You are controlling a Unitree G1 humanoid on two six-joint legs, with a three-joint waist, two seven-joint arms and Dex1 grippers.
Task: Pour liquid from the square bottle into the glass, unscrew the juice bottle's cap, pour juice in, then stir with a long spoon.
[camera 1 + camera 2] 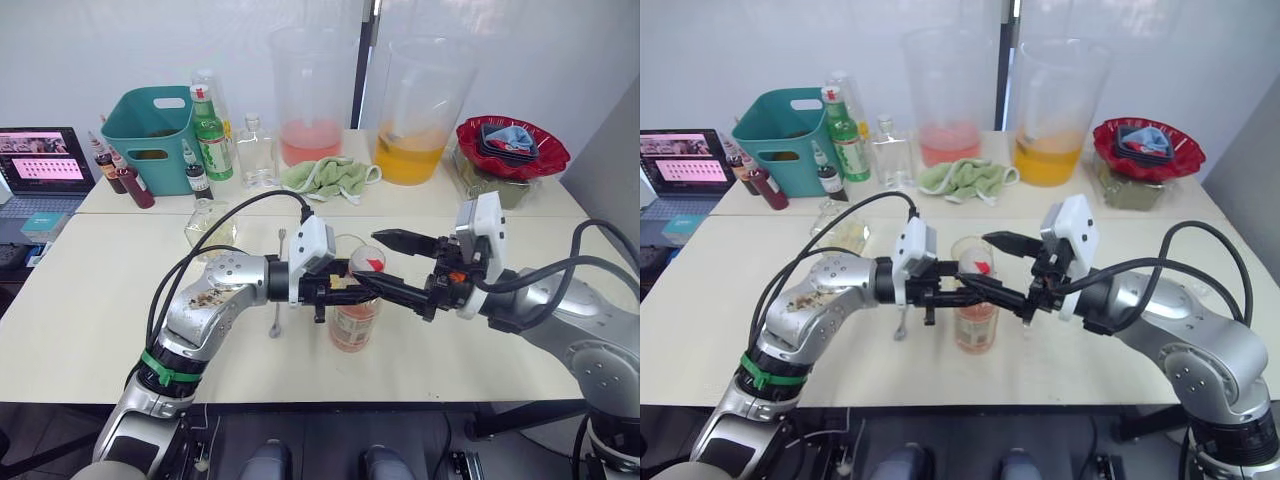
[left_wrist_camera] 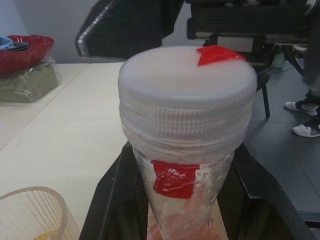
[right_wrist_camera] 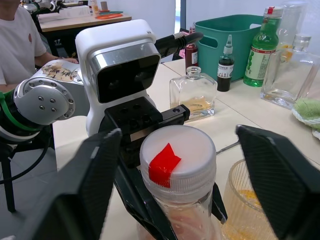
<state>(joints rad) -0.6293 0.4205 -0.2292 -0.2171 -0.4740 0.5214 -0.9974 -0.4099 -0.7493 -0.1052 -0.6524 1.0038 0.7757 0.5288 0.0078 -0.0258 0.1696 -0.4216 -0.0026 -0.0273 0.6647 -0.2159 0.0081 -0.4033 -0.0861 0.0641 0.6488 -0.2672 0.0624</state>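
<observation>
The juice bottle [image 1: 355, 320] stands on the table with my left gripper [image 1: 338, 285] shut on its neck, black fingers [image 2: 112, 200] on both sides below the cap. Its white cap [image 3: 177, 155] with a red spot is on the bottle. My right gripper [image 1: 372, 262] is open, one finger on each side of the cap and apart from it. The glass [image 3: 245, 200], holding some yellow liquid, stands just behind the bottle. The square bottle [image 1: 210, 225] sits further back on the left. The long spoon [image 1: 278, 300] lies on the table under my left arm.
Two huge beakers [image 1: 412, 105] with pink and orange liquid, a green cloth [image 1: 330, 175], a teal basket [image 1: 150, 125], a green bottle [image 1: 211, 135], a tall clear bottle [image 1: 256, 150] and a red bowl [image 1: 512, 145] line the back. A laptop [image 1: 40, 160] is far left. A person [image 3: 17, 40] sits beyond.
</observation>
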